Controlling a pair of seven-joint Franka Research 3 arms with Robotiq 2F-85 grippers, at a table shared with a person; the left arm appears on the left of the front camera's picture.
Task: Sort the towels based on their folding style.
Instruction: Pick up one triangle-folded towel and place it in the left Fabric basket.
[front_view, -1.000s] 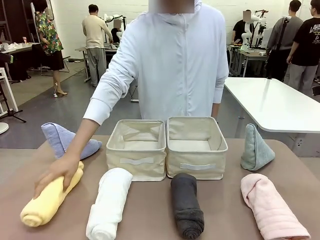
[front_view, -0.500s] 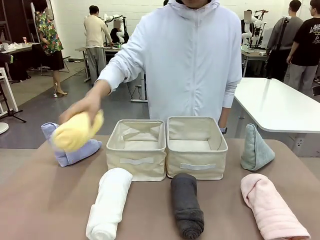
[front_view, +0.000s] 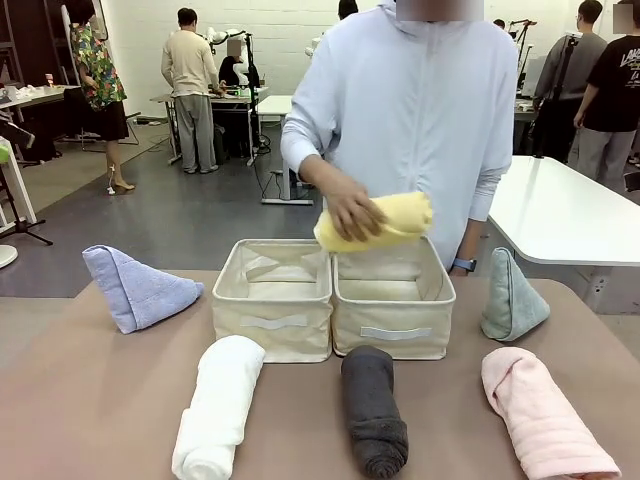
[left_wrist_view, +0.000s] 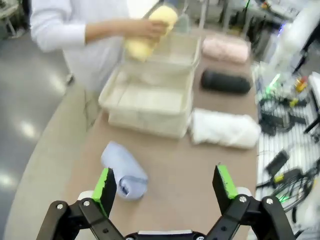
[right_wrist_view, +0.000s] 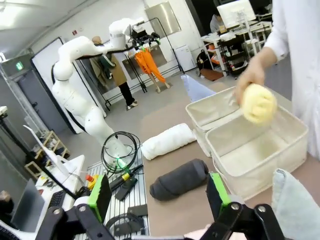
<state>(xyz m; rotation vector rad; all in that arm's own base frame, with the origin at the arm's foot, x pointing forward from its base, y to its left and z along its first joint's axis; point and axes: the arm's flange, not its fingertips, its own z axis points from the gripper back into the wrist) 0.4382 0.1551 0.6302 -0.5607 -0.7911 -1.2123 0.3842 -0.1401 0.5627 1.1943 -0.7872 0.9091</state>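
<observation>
Brown table (front_view: 90, 400) carries two beige bins (front_view: 272, 322) side by side at its far middle. A person's hand (front_view: 350, 212) holds the yellow towel (front_view: 392, 218), rolled, in the air above the right-hand bin (front_view: 392, 330). The white roll (front_view: 218, 405), dark grey roll (front_view: 374, 410) and pink roll (front_view: 545, 412) lie along the near edge. The blue cone (front_view: 135, 288) stands left of the bins, the green cone (front_view: 510, 295) right. The left gripper (left_wrist_view: 165, 179) and right gripper (right_wrist_view: 160, 191) hover with fingers spread, holding nothing.

The front view looks low across the surface (front_view: 100, 420) at the person (front_view: 420, 120), while both wrist views hover higher (at opposite ends, left and right), all sharing the bins (front_view: 272, 322).
</observation>
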